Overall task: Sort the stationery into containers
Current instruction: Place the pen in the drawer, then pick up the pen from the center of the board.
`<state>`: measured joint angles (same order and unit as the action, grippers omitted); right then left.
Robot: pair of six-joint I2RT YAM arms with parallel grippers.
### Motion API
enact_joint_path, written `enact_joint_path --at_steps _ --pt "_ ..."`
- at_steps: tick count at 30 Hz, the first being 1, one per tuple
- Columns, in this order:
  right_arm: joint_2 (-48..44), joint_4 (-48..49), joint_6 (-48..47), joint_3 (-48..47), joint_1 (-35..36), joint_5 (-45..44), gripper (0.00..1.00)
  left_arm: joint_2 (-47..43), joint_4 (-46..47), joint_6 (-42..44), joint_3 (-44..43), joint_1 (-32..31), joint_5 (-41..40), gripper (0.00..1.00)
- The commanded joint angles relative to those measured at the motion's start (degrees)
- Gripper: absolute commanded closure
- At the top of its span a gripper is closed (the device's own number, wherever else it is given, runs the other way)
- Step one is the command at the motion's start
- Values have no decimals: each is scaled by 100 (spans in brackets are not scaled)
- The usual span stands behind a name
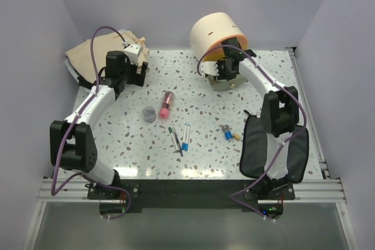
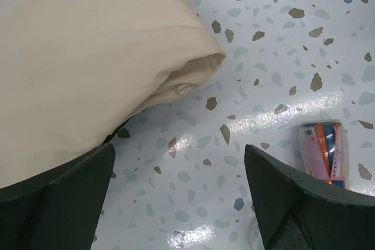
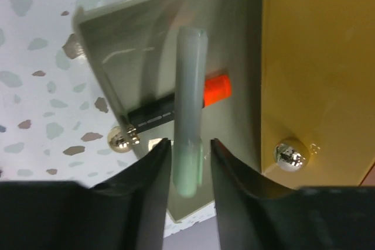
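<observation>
My right gripper (image 1: 226,69) hangs over the pulled-out drawer (image 3: 126,45) of the cream cylindrical box (image 1: 214,31). In the right wrist view my jaws (image 3: 190,150) stand on either side of a green-capped pen (image 3: 191,86), with a thin gap on each side. A black-and-orange highlighter (image 3: 151,114) lies in the drawer under the pen. My left gripper (image 1: 132,67) is open and empty well above the table (image 2: 179,168), beside a pink tube (image 2: 323,155). The tube (image 1: 166,103), a grey pot (image 1: 150,113), several pens (image 1: 180,138) and blue and yellow pieces (image 1: 230,134) lie mid-table.
A beige cloth bag (image 1: 88,57) lies at the back left and fills the left of the left wrist view (image 2: 88,57). The flat black pouch (image 1: 275,151) lies at the front right by the right arm's base. Gold knobs (image 3: 288,153) sit on the grey-green drawer front and the orange face.
</observation>
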<state>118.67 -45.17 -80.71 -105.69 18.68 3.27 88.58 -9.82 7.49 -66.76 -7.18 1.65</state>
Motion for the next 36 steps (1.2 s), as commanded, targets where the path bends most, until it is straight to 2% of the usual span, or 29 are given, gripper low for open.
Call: enact_joint_path --at_steps 1,3,6,8,9,13,18,23,30,36 --pt "-511 938 379 92 39 -47 52 -33 332 -116 -118 6 -341 3" --pt "-852 887 687 110 66 217 50 -51 341 -98 -127 6 -384 2" --pt "-1222 107 872 57 154 1147 51 -60 341 -98 -135 15 -402 2" --pt "-1381 -658 550 188 294 2041 52 -60 358 -107 -127 15 -402 2" --pt "-1530 -843 373 511 408 2168 53 -51 367 -98 -118 15 -402 1" --pt "-1663 -1239 -828 1488 1337 2249 53 -7 350 -63 -74 15 -332 1" --pt "-1119 -1451 -1552 1640 2095 2319 55 -68 306 60 58 15 -191 3" --pt "-521 -1389 -2221 1394 2342 2354 56 -226 323 227 260 15 -454 2" --pt "-108 -1969 -3046 1042 2535 2257 62 -402 315 288 453 15 -587 2" --pt "103 -2075 -3188 1033 2597 2073 63 -446 332 297 515 15 -701 2"
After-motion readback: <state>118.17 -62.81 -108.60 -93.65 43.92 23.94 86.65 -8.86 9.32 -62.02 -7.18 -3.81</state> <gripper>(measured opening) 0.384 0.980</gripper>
